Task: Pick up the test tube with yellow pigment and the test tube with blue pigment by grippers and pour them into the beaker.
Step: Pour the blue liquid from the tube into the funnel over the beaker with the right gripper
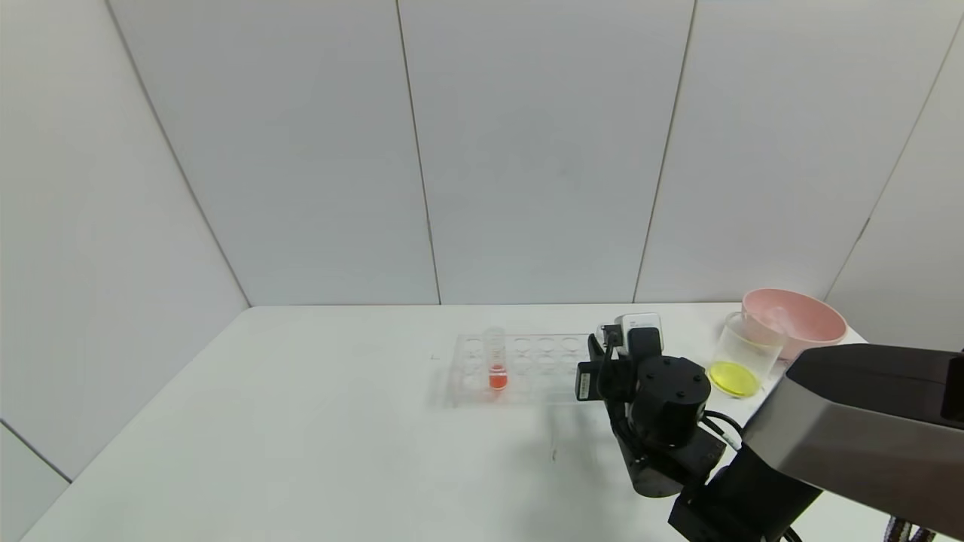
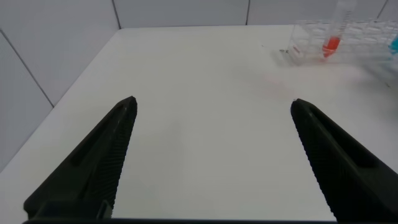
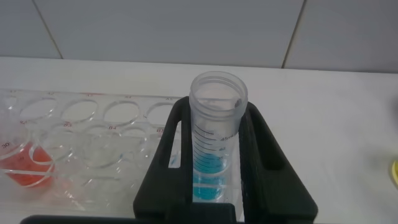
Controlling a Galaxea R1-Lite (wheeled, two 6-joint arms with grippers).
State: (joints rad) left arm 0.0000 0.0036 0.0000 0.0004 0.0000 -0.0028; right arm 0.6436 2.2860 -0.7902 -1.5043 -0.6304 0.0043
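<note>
The beaker (image 1: 742, 360) already holds yellow liquid, so 1 pour appears done. The right gripper (image 3: 217, 162) clamps the blue tube (image 3: 216, 134) at the rack (image 1: 520, 366), at 9 o'clock from the beaker; the blue pour remains. The left gripper (image 2: 211, 155) idles, spread wide.

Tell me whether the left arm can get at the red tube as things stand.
Probably yes. The left gripper is open over bare table, nothing between it and the red tube upright in the rack. The right gripper holds the blue tube farther along.
</note>
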